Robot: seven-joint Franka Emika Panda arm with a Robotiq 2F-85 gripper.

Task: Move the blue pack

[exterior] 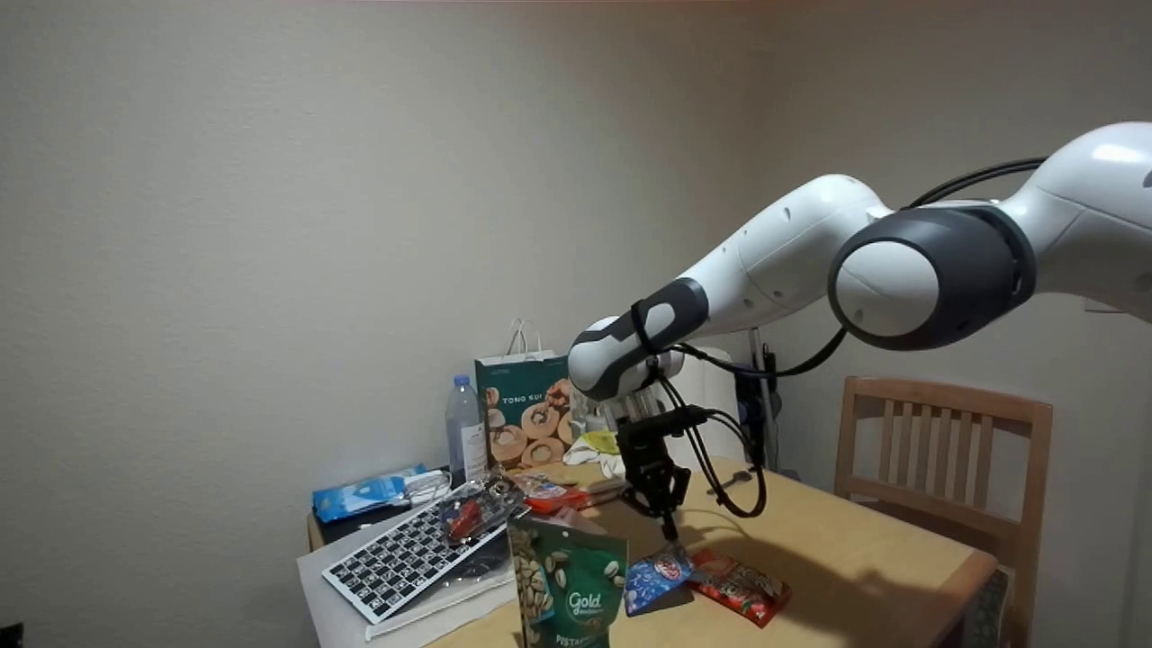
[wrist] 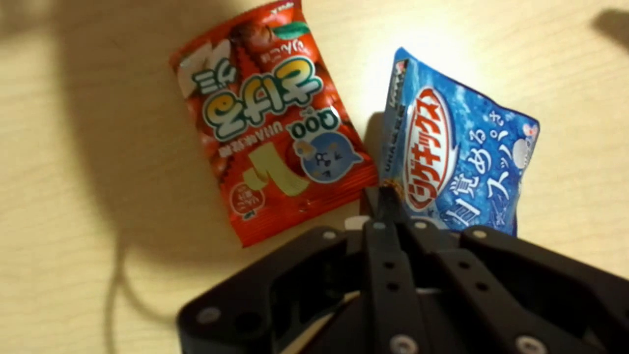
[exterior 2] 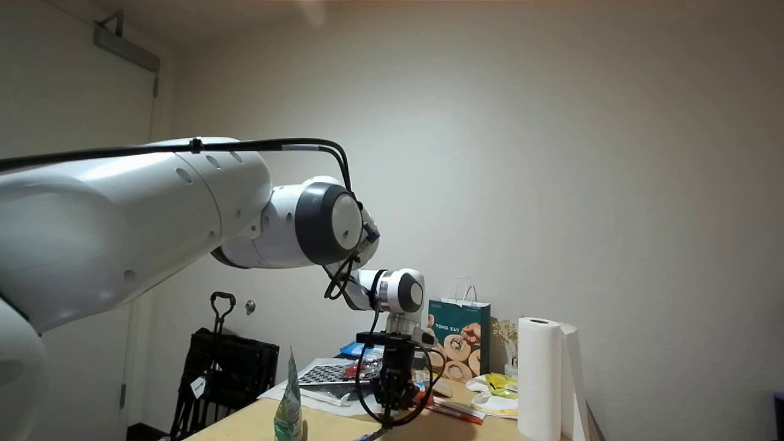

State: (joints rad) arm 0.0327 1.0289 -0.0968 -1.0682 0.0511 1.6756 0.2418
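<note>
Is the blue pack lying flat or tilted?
Tilted: in an exterior view, the blue pack slopes down from the gripper, shadow beneath.

In an exterior view: faces wall (exterior: 270, 225), arm (exterior: 801, 247) at right | in an exterior view: faces wall, door (exterior 2: 64, 107) upper left, arm close along left | wrist view: near, facing down at table (wrist: 49, 246) | both exterior views share arm, table, bag (exterior: 526, 414)
</note>
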